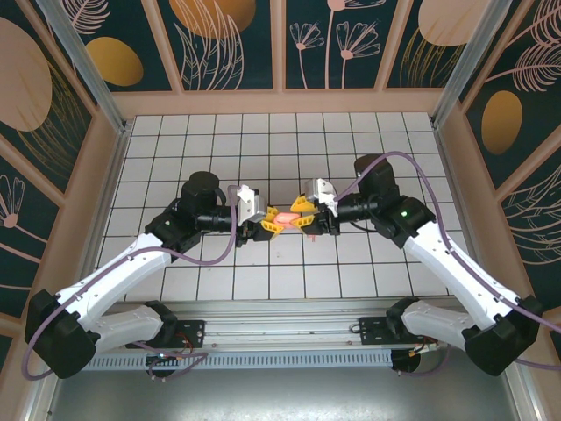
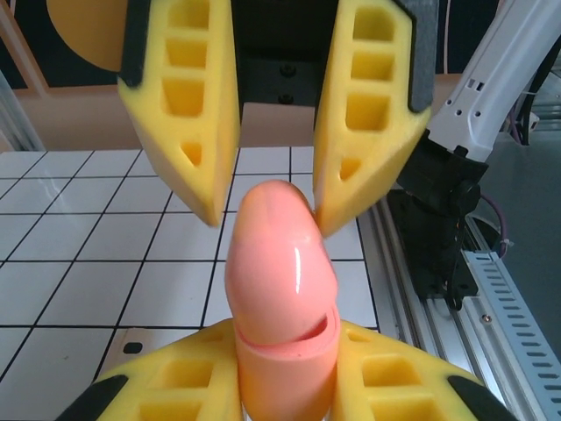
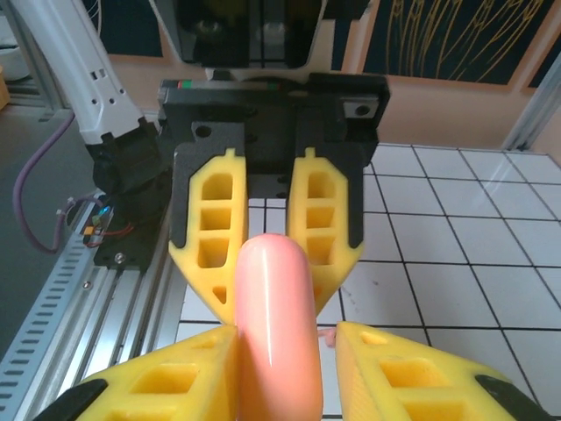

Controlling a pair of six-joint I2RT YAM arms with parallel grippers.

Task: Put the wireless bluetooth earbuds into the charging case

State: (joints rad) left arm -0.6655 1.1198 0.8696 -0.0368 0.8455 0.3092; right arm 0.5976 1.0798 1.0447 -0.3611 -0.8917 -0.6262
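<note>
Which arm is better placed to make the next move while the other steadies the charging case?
Right. The left hand clamps the charging case at its base, so it should hold. The right hand has its fingers slightly apart at the lid end, so it is likely free to move.

No words, brand names or numbers are showing clearly enough to read. In the right wrist view, a small label strip (image 3: 185, 85) with a red and a green patch is sitting on the black body of the left gripper (image 3: 272, 298), at its upper left corner, its marks too small to make out. A blue light is glowing at the base of the left arm.
</note>
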